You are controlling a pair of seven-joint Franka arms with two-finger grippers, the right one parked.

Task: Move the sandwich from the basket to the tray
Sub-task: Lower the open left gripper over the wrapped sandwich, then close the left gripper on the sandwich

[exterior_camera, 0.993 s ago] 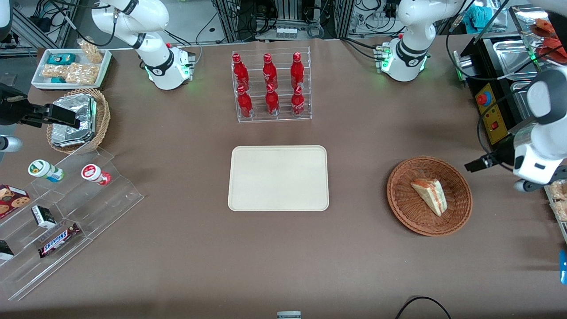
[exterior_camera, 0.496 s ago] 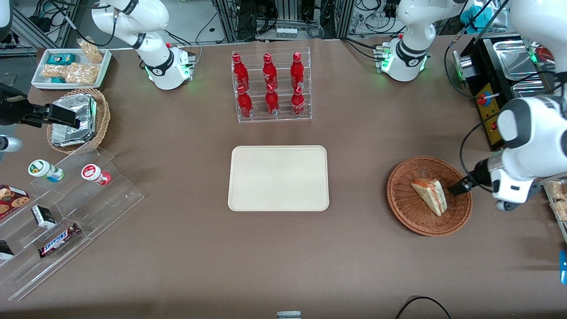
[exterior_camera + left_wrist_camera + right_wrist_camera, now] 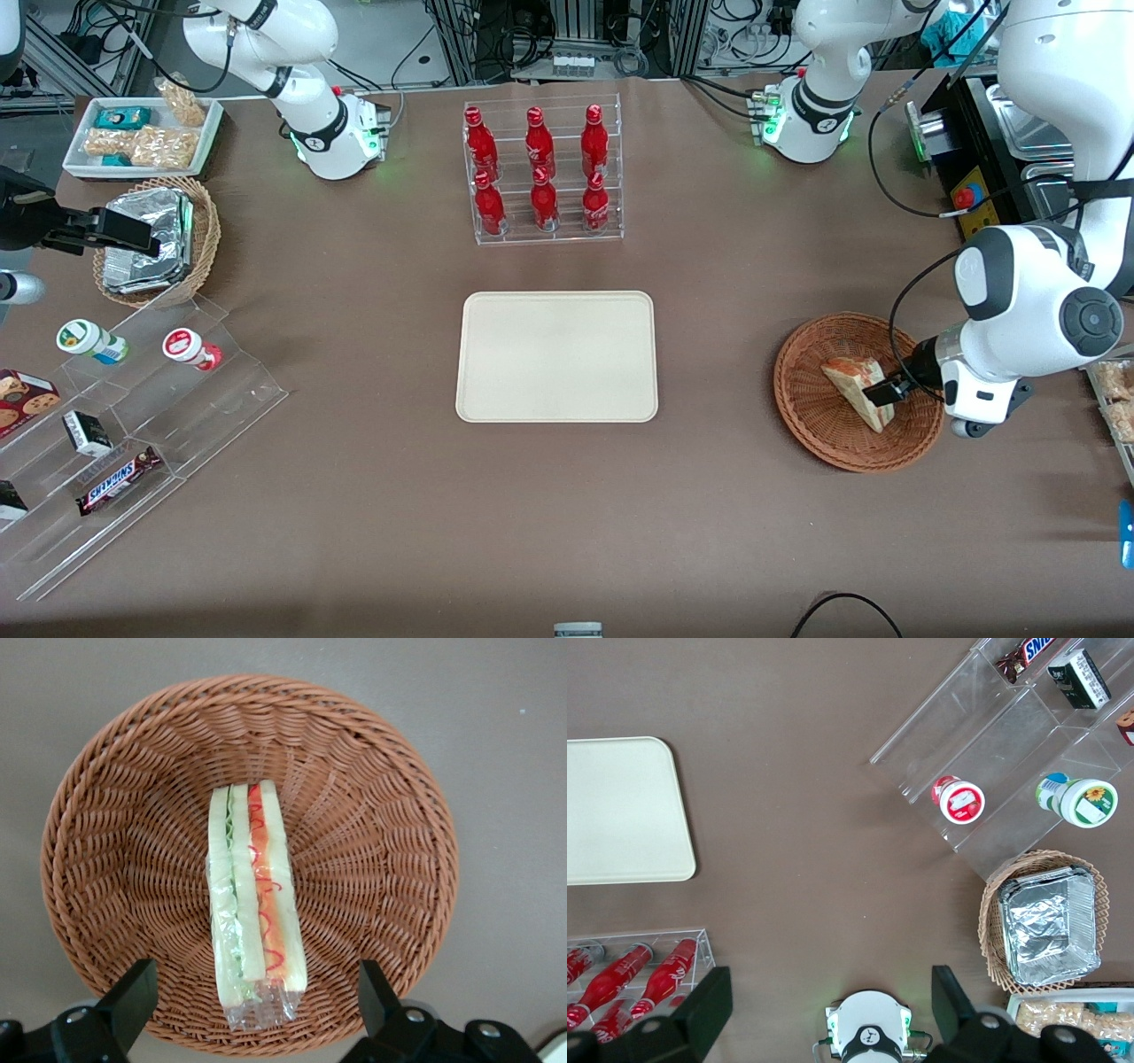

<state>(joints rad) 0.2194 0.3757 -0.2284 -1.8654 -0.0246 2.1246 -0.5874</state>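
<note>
**Gripper arrives over the sandwich in the basket**

Since a second ago, the working left arm has swung in from the table's edge, and its gripper (image 3: 883, 392) now hangs over the reddish-brown wicker basket (image 3: 819, 416), where before it was outside the rim. Nothing else on the table has shifted.

Largest to smallest: the brown table (image 3: 567, 496) carries everything. A clear stepped display rack (image 3: 190, 399) sits toward the parked arm's end, holding two small round cups and boxed and wrapped snacks. The cream tray (image 3: 556, 356) lies flat at the middle with nothing on it, well apart from the basket. Farther from the front camera than the tray, a clear rack holds six red bottles (image 3: 537, 173). The basket sits toward the working arm's end. A smaller tan basket with foil packets (image 3: 149, 239) and a white snack tray (image 3: 142, 133) sit toward the parked arm's end.

The sandwich (image 3: 252, 908) lies on its edge in the basket's middle, its green and red filling layers showing between the bread. The gripper's jaws are spread wide, one finger (image 3: 133, 997) to each side of the sandwich's wrapped end, gripping nothing. Nothing stands between basket and tray.
</note>
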